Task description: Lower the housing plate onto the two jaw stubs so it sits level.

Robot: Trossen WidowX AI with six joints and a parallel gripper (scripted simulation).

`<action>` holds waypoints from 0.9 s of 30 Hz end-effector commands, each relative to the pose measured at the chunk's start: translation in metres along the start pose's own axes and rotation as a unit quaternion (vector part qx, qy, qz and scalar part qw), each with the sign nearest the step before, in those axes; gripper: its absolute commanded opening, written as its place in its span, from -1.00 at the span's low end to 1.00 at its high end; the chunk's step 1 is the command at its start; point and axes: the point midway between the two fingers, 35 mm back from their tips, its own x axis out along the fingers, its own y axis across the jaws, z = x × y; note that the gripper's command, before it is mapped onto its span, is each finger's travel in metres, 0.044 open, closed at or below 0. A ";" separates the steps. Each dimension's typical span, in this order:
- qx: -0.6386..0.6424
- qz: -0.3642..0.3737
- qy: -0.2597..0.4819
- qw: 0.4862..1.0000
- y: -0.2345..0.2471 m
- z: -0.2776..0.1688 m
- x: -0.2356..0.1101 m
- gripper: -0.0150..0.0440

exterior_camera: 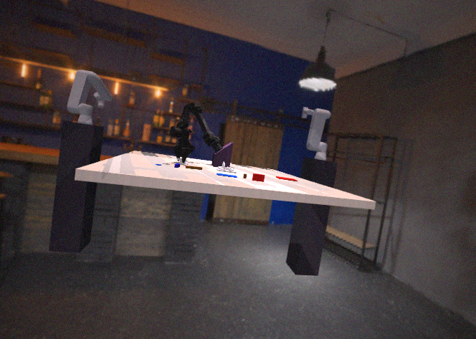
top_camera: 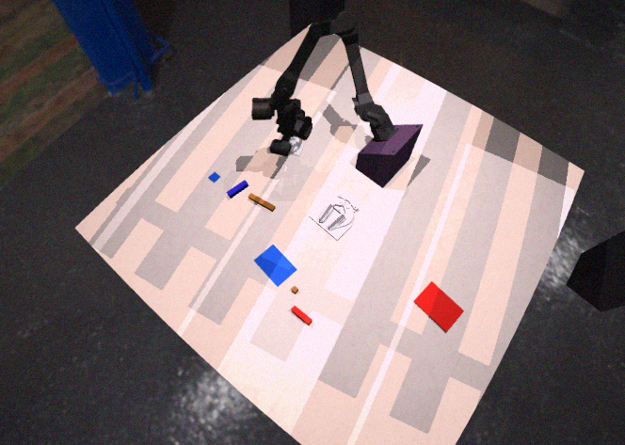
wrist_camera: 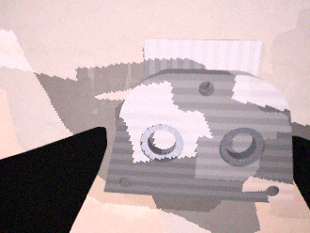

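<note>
The housing plate (wrist_camera: 211, 171) (top_camera: 296, 148) is pale grey, with a rounded back edge, two round collared holes and several small holes. In the wrist view it lies between the two black fingers. My gripper (wrist_camera: 193, 140) (exterior_camera: 181, 160) is open over it, pointing down, with one finger at each side of the plate. The right finger appears very close to its edge; contact cannot be told. The jaw assembly (top_camera: 337, 218) (exterior_camera: 226, 169), a flat base with two raised jaws, stands on the table apart from the gripper. Its pins and stubs are too small to make out.
A purple wedge block (top_camera: 391, 148) (exterior_camera: 223, 157) stands behind the jaw assembly, touching the arm's base. A white striped block (wrist_camera: 207, 54) shows beyond the plate. Blue bar (top_camera: 237, 188), orange bar (top_camera: 261, 201), blue plate (top_camera: 275, 265), red bar (top_camera: 301, 314) and red plate (top_camera: 439, 307) lie around.
</note>
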 end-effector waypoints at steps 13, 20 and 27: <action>0.000 0.000 0.000 1.000 0.000 0.000 0.000 0.70; 0.000 0.000 0.000 1.000 0.000 0.000 -0.002 0.70; 0.000 -0.001 -0.002 1.000 -0.003 -0.001 -0.023 0.70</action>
